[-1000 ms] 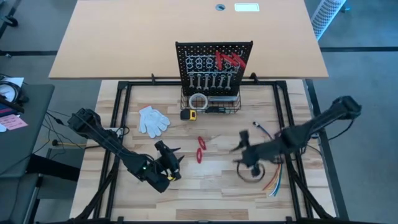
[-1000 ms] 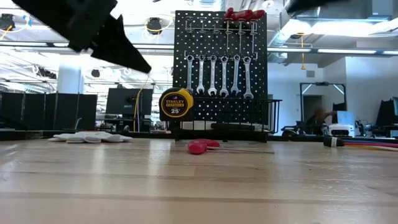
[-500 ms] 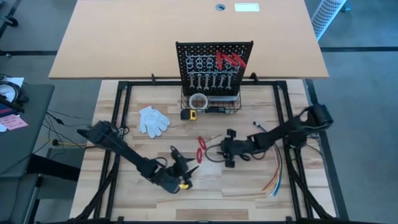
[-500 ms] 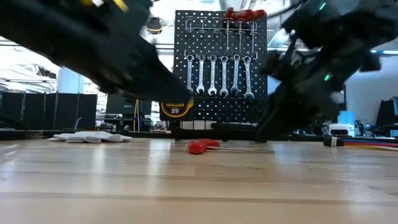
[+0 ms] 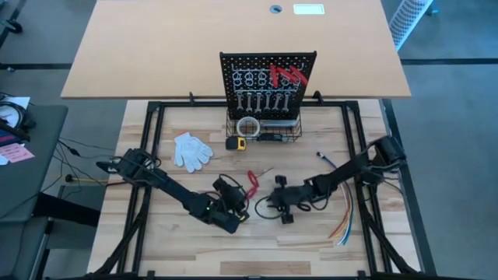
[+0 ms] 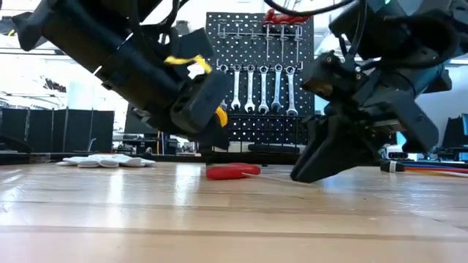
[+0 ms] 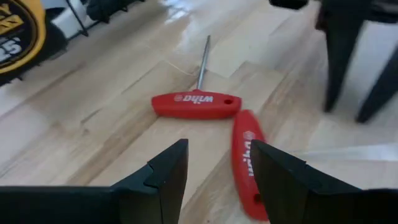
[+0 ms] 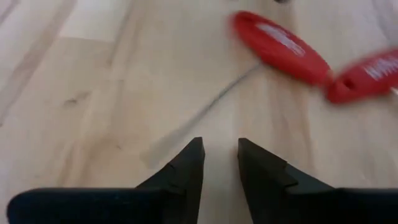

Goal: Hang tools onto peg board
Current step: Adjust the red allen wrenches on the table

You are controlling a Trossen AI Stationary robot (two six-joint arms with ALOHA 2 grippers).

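Two red T-handled tools lie on the wooden table (image 5: 194, 249) in front of the peg board (image 5: 268, 70). One (image 7: 196, 104) has its thin metal shaft pointing away; the other (image 7: 247, 163) lies beside it. Both also show in the right wrist view (image 8: 280, 45). My left gripper (image 7: 217, 155) is open, low over the table, just short of the tools. My right gripper (image 8: 219, 152) is open by a narrow gap and points at them from the table's right side. Silver wrenches (image 5: 262, 101) and red-handled tools (image 5: 286, 75) hang on the board.
A white glove (image 5: 191, 150) lies at the left. A yellow tape measure (image 5: 236, 143) stands before the black wire basket (image 5: 264, 131), which holds a roll of tape (image 5: 249, 124). Coloured wires (image 5: 344, 219) lie at the right. The two grippers stand close together.
My left gripper has gone toward the table's right edge and down, up to the red tools. My right gripper has gone toward the table's left edge and down, toward the same tools. The nearer tool has turned, and its handle now touches the other one.
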